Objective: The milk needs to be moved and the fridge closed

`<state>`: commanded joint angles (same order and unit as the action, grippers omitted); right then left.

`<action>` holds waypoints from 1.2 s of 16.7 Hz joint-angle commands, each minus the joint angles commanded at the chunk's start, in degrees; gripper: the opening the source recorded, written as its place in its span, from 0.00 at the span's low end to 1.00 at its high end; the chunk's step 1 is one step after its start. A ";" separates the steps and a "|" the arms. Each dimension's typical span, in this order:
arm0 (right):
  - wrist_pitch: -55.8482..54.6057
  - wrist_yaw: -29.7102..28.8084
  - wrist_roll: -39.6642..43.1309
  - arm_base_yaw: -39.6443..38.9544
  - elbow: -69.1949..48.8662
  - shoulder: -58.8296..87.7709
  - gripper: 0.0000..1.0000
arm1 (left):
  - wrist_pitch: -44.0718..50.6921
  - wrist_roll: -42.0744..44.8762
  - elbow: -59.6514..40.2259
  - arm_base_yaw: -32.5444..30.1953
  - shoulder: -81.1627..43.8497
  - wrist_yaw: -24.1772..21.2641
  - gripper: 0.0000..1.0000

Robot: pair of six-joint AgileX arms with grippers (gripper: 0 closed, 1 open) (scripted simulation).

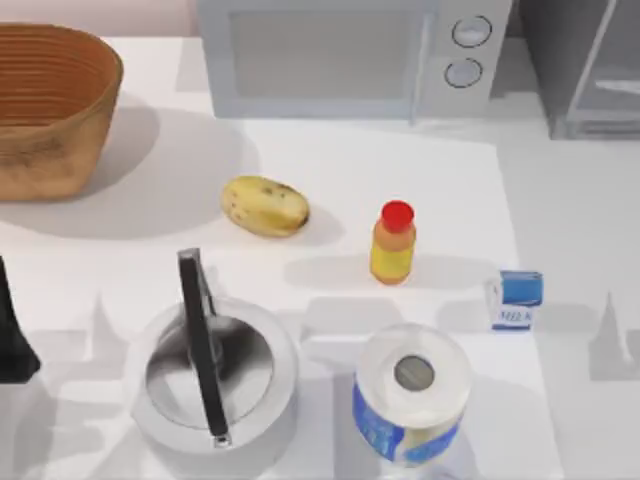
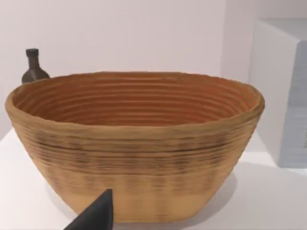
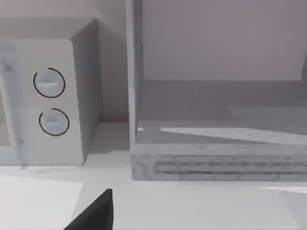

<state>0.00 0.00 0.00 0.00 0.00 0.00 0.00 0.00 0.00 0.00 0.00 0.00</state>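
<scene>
Nearest the camera, a paper roll [image 1: 411, 392] is seen by the tabletop's [image 1: 440, 190] front edge; the milk [image 1: 516, 300] stands toward its right edge, the fridge [image 1: 585, 65] open at the back right corner. Whether either gripper is open cannot be told.

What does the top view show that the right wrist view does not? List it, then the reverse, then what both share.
Top view alone: the milk, basket, bananas, red-capped bottle, kettle and paper roll. Right wrist view alone: the inside floor of the open fridge, plus a dark tip of the right tool. Both: the microwave with two knobs, the fridge, and the white table.
</scene>
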 joint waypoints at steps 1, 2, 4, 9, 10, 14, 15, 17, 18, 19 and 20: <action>0.00 0.00 0.00 0.00 0.00 0.00 1.00 | 0.00 0.00 0.00 0.00 0.00 0.00 1.00; -0.12 -0.12 -0.01 -0.12 -0.02 0.12 1.00 | 0.00 0.00 0.00 0.00 0.00 0.00 1.00; -2.05 -2.05 -0.09 -2.07 -0.27 1.99 1.00 | 0.00 0.00 0.00 0.00 0.00 0.00 1.00; -14.82 -17.11 -0.25 -16.87 -1.16 14.29 1.00 | 0.00 0.00 0.00 0.00 0.00 0.00 1.00; -17.90 -21.36 -0.20 -20.95 -1.24 17.52 1.00 | 0.00 0.00 0.00 0.00 0.00 0.00 1.00; -29.49 -37.76 -0.08 -36.95 -1.18 30.56 1.00 | 0.00 0.00 0.00 0.00 0.00 0.00 1.00; -32.01 -41.11 -0.14 -40.37 -1.15 33.49 1.00 | 0.00 0.00 0.00 0.00 0.00 0.00 1.00; -36.45 -46.73 -0.42 -46.14 -1.16 38.49 1.00 | 0.00 0.00 0.00 0.00 0.00 0.00 1.00; -38.33 -48.99 -0.59 -48.54 -1.21 40.49 1.00 | 0.00 0.00 0.00 0.00 0.00 0.00 1.00; -39.85 -50.79 -0.77 -50.48 -1.27 42.04 1.00 | 0.00 0.00 0.00 0.00 0.00 0.00 1.00; -40.99 -52.17 -0.92 -51.92 -1.32 43.19 1.00 | 0.00 0.00 0.00 0.00 0.00 0.00 1.00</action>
<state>-40.99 -52.17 -0.92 -51.92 -1.32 43.19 0.00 0.00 0.00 0.00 0.00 0.00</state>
